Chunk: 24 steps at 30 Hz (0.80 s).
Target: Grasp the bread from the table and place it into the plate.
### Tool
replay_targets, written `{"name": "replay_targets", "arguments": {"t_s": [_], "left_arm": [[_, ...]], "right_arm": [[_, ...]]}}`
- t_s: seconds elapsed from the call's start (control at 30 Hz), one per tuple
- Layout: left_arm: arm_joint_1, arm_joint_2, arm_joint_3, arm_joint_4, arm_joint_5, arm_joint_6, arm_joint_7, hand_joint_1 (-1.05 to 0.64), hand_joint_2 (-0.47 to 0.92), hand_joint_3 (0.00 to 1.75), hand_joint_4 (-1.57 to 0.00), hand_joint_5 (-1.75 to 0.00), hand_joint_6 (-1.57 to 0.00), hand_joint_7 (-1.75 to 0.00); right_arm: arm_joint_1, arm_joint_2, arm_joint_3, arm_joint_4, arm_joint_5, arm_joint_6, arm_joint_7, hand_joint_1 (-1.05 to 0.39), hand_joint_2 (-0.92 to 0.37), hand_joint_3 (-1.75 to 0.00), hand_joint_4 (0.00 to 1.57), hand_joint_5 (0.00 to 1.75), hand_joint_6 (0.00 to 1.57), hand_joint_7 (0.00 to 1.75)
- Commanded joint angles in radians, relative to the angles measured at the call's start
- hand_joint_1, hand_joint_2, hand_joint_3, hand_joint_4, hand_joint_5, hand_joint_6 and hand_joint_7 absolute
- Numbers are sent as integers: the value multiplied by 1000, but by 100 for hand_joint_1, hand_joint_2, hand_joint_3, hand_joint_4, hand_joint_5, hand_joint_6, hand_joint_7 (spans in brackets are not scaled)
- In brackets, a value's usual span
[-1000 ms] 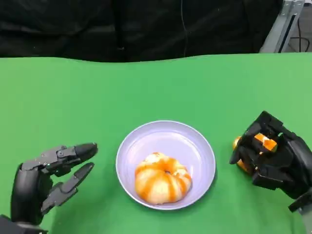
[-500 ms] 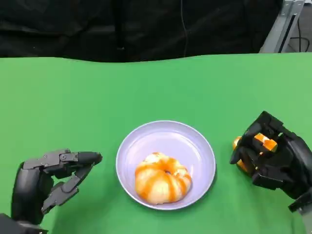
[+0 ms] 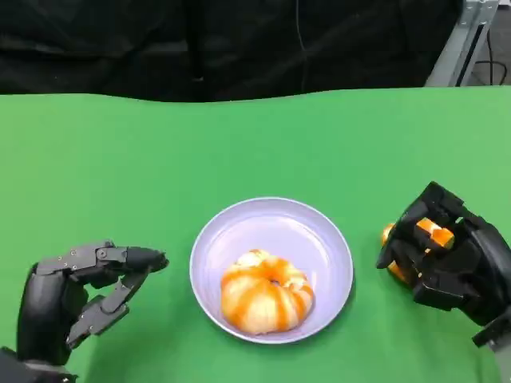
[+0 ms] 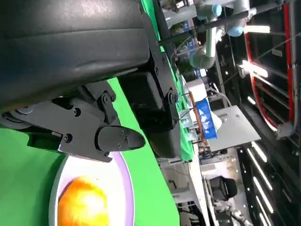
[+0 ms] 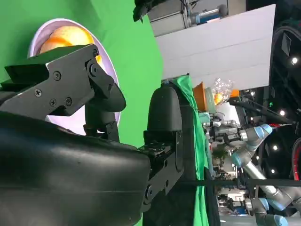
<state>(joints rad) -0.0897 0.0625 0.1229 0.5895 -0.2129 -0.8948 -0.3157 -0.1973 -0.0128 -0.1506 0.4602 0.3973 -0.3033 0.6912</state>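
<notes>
Change since the earlier frames: the left hand (image 3: 68, 299) is sitting slightly lower at the near left, and its fingers (image 3: 132, 259), spread wider a second ago, are now drawn closer together, the upper ones levelling out toward the plate (image 3: 323, 239). They are still apart and holding nothing. The right hand (image 3: 447, 259), the plate and both pieces of bread are where they were.

Bread (image 3: 265, 293): a round, ring-shaped bun, pale with glossy orange stripes running down from a small dark hollow at its middle. It is resting inside the plate, in the near half of the bowl, touching the floor of it.

Plate: round, pale lilac, shallow, standing on the green surface (image 3: 160, 152) between the two hands, apart from both.

Second bread (image 3: 389, 239): orange and glossy, mostly hidden, just right of the plate. The right hand is hovering over it, its fingers (image 3: 395, 251) curled; orange is showing through the gaps between them. Whether it is lifted off the surface cannot be told.

Left wrist view: the plate rim (image 4: 127, 188) and the bun (image 4: 83, 203) are showing beyond the black fingers (image 4: 117, 138).
</notes>
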Motion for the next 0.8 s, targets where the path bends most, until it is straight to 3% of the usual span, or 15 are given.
{"name": "replay_targets", "arguments": {"t_s": [0.03, 0.27, 0.8], "left_arm": [[10, 5, 8, -14, -31, 8, -23, -5, 92, 39, -82, -93, -107, -52], [9, 5, 7, -20, -29, 13, -23, -7, 92, 39, -81, -98, -107, -56], [31, -4, 4, -69, -53, 41, -49, -5, 92, 47, -71, -127, -96, -82]], "right_arm": [[-12, -16, -11, -2, 11, 3, -2, 14, -68, -110, 43, 175, 37, 158], [-17, -17, -12, 4, 9, 3, -4, 14, -68, -111, 43, 175, 36, 159], [-12, -17, -13, 7, 11, -11, 9, 14, -68, -110, 45, 175, 36, 160]]}}
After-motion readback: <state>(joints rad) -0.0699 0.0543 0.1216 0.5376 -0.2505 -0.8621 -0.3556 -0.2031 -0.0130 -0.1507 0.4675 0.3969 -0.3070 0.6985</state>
